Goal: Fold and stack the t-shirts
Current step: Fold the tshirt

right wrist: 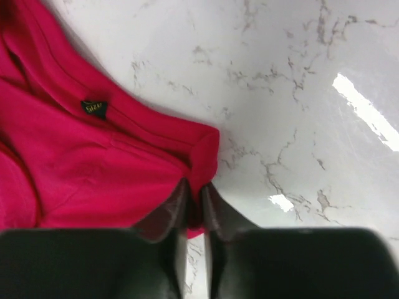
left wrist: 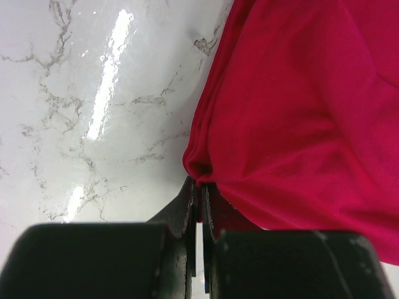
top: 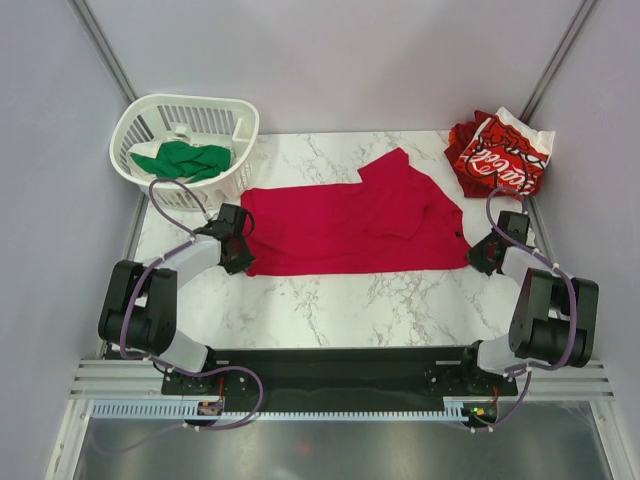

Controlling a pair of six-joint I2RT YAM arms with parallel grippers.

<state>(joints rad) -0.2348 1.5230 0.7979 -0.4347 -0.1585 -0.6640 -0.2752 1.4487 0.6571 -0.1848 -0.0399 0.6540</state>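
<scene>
Left tool (left wrist: 199, 190) pressed together, pinching left edge of plain crimson-red cloth t-shirt (top: 350, 225). Right tool (right wrist: 193, 190) pressed together, pinching shirt's right edge, near small black neck label (right wrist: 95, 108). Shirt spread across middle of white marble surface (top: 330, 300), between arms. Far left: plain green t-shirt (top: 185, 160) inside white slatted plastic basket (top: 135, 115). Far right: red-and-white script-lettered t-shirt (top: 503, 158), crumpled on surface.

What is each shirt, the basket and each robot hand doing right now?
crimson t-shirt: spread on the table, pinched at both ends.
red-and-white t-shirt: crumpled at the far right corner.
basket: upright.
green t-shirt: bunched inside the basket.
left gripper: shut on the crimson t-shirt.
right gripper: shut on the crimson t-shirt.
</scene>
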